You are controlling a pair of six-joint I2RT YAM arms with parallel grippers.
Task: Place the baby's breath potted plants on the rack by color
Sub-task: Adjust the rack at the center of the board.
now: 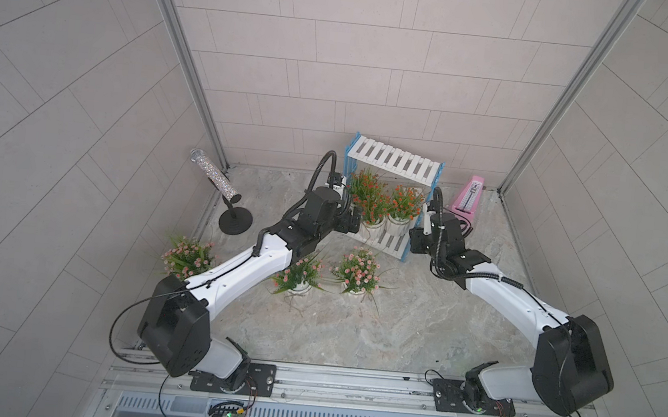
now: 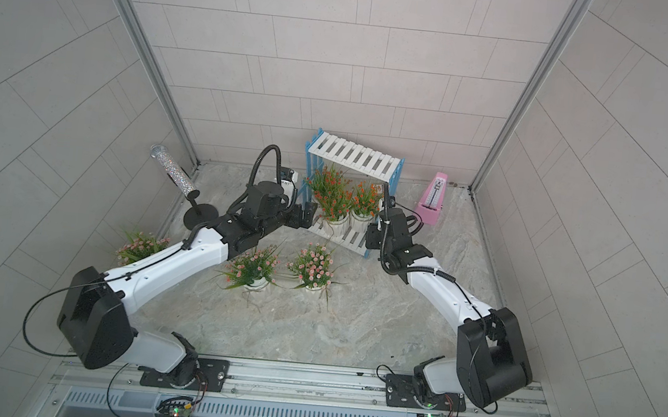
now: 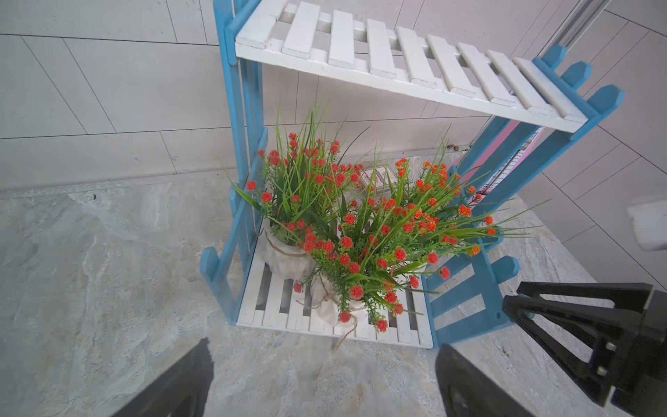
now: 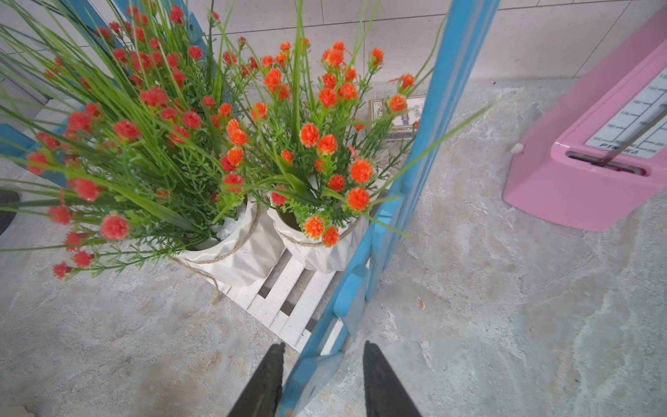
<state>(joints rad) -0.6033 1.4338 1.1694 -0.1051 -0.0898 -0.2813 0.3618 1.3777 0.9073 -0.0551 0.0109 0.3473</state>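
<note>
Maybe a rack (image 1: 393,159) tip-over

R gripper (image 4: 321,361) was clamped on the rack's blue side frame; L gripper (image 3: 323,348) hung open just beside its other end. Any pull w/ that clamp could've dragged or tilted it, spilling plants. Lower tier held the orange-red plants (image 1: 371,198); upper tier bare; 3 pink plants (image 1: 358,268) sat on the table (image 1: 396,328).

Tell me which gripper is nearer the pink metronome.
Right. The right gripper is closed on the rack's blue side frame facing the metronome; the left gripper is open at the rack's opposite end, with the rack between it and the metronome.
</note>
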